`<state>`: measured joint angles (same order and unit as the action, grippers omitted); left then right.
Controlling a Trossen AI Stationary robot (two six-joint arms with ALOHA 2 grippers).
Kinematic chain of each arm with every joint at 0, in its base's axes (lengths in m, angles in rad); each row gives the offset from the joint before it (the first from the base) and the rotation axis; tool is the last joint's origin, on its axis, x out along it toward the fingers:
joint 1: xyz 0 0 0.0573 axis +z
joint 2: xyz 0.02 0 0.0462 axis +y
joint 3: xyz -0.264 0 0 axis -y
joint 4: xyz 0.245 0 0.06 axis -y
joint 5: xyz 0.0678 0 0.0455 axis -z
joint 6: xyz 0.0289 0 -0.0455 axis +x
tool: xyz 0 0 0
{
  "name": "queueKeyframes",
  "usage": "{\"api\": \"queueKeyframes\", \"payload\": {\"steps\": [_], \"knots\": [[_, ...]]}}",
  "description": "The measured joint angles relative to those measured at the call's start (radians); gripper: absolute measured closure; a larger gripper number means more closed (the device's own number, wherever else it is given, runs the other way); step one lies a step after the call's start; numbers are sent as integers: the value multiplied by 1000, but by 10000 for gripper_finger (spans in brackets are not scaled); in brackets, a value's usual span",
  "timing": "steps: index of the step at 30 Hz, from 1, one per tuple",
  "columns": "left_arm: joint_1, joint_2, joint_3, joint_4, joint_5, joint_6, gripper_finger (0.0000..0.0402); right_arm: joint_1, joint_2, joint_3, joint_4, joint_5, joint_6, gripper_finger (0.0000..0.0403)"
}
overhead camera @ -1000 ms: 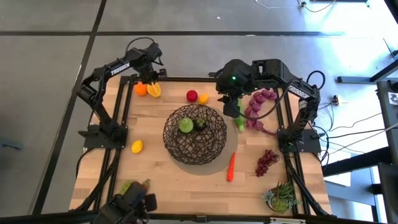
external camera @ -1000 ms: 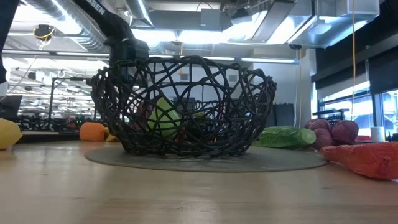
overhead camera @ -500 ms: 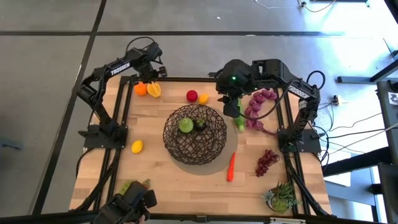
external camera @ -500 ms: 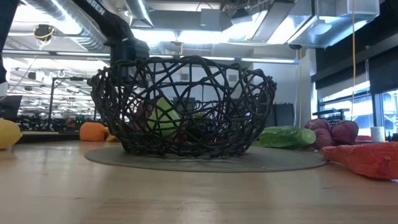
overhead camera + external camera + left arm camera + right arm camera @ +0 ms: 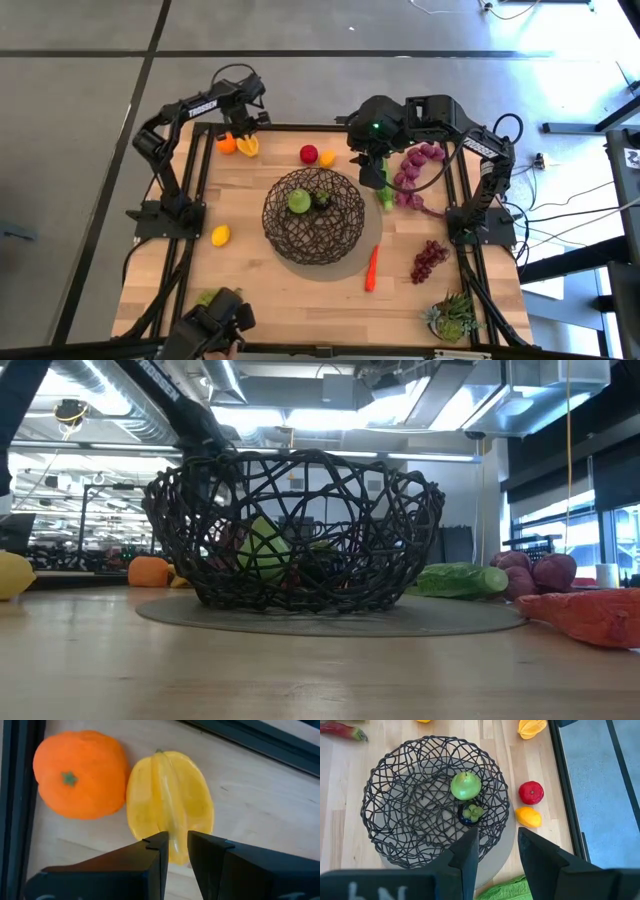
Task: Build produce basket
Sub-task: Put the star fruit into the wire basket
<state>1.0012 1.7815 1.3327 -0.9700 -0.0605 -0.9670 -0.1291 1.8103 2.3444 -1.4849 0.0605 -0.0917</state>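
Presently, at the worktop's far-left corner, left gripper (image 5: 175, 842), jaws nearly shut and empty, hovers above yellow ridged fruit (image 5: 170, 805) beside orange (image 5: 77, 772); widen before descending. Basket (image 5: 313, 214) sits mid-worktop; right gripper (image 5: 497, 847), half-open and empty, waits just beyond its far-right rim.

Seen from straight above: a dark wire basket (image 5: 314, 216) on a grey mat (image 5: 362, 262) mid-table, holding a green pear (image 5: 299, 201) and a small dark fruit (image 5: 322, 198). Left gripper (image 5: 243, 124) over an orange (image 5: 227, 144) and a yellow fruit (image 5: 247, 145) at the far left corner. Right gripper (image 5: 372, 170) just beside the basket's far right rim, above a green leafy stalk (image 5: 384, 194). Nearby, a red apple (image 5: 309, 154), purple grapes (image 5: 430, 259), a red chili pepper.
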Motion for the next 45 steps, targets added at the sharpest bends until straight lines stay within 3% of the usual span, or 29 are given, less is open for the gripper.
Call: {"api": "queueKeyframes", "payload": {"steps": [14,25,31,45], "knots": [[0,39,1,-12,-28,11,340,0,0,0,0,0,-13,270],[-10,57,2,-13,-105,257,340,0,0,0,0,0,-19,270],[-16,60,0,-8,-162,272,339,0,0,0,0,0,-19,270],[-11,60,-1,-7,-162,374,351,0,0,0,0,0,-22,270]]}}
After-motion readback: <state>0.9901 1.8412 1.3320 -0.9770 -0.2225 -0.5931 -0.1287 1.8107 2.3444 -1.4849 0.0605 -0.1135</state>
